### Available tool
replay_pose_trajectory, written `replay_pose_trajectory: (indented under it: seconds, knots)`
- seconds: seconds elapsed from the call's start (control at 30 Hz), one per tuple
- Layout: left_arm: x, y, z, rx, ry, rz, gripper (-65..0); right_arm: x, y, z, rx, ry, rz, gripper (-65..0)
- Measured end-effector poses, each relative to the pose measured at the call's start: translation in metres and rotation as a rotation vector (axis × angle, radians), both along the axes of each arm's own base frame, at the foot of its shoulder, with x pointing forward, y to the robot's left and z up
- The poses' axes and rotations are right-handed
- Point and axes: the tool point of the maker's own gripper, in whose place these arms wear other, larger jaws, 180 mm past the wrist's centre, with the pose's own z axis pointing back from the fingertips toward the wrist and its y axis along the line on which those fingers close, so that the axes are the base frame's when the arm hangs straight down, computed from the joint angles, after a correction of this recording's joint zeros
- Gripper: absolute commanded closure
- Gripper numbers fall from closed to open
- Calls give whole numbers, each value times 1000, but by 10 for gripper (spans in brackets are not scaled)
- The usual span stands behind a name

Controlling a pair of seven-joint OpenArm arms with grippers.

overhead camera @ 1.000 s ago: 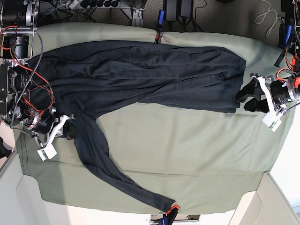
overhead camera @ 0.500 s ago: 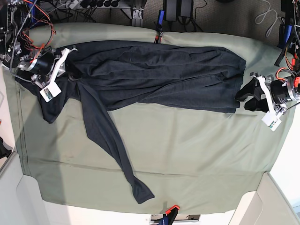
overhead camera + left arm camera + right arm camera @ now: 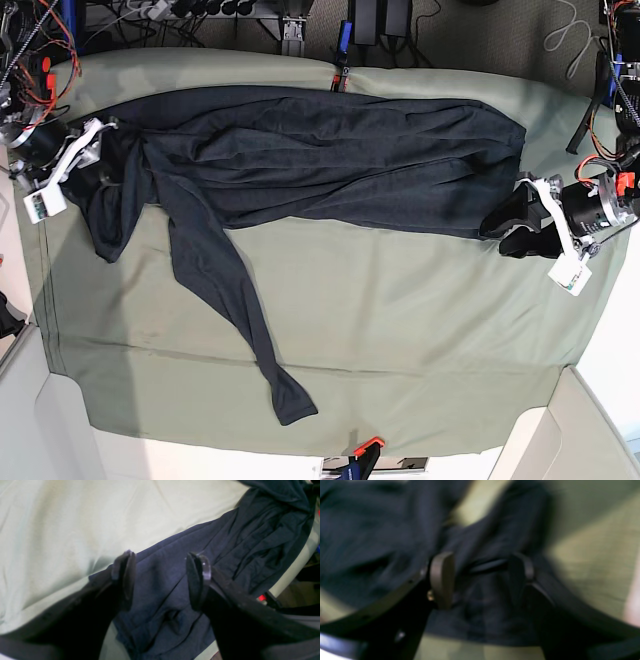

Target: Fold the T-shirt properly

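The dark charcoal T-shirt (image 3: 330,160) lies crumpled lengthwise across the far half of the olive table cloth (image 3: 400,330). One long sleeve (image 3: 230,300) trails toward the near edge. My right gripper (image 3: 98,165) is at the shirt's left end. In the blurred right wrist view it (image 3: 481,580) stands with jaws apart and dark cloth (image 3: 485,610) lying between and under the fingers. My left gripper (image 3: 500,228) is at the shirt's right hem. In the left wrist view it (image 3: 161,577) is part open, high above the shirt (image 3: 162,597).
An orange-and-blue clamp (image 3: 338,75) sits at the table's far edge and another (image 3: 362,450) at the near edge. Cables and gear lie behind the table. The cloth's left edge (image 3: 40,280) is close to the right gripper.
My right gripper went from the near left to the far left edge, pulling the shirt's shoulder and swinging the sleeve leftward. My left gripper moved in over the right hem.
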Motion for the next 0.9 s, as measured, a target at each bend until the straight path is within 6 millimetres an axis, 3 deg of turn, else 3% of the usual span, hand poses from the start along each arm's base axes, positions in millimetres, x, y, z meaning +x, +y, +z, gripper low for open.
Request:
replay_pose_trajectory:
  seconds: [0.1,0.17,0.4,0.53,0.57,0.67,0.7,0.9]
  knots:
    - [0,0,0,-1,0,0,-348,27,-13,14,49,-70,-83,-343]
    - [0,0,0,0,0,0,-348,42,-13,13,90,-88,-107,-343]
    - [0,0,0,1,0,0,-349,87,-24,-8,137,-53,-207,-343]
    - [3,-1,3,-10,-19,6,-349,89,-31,-42,178,23,-274,-335]
    - [4,-1,4,-10,-28,8,-349,87,-31,-50,187,49,-284,-291]
    - [9,1,8,-3,-51,13,-378,82,-27,-66,205,92,-297,-25]
    - [12,1,10,1,-58,13,-390,81,-25,-68,203,93,-297,0]
    - [28,-3,25,15,-112,0,-396,79,-28,-67,191,101,-302,0]
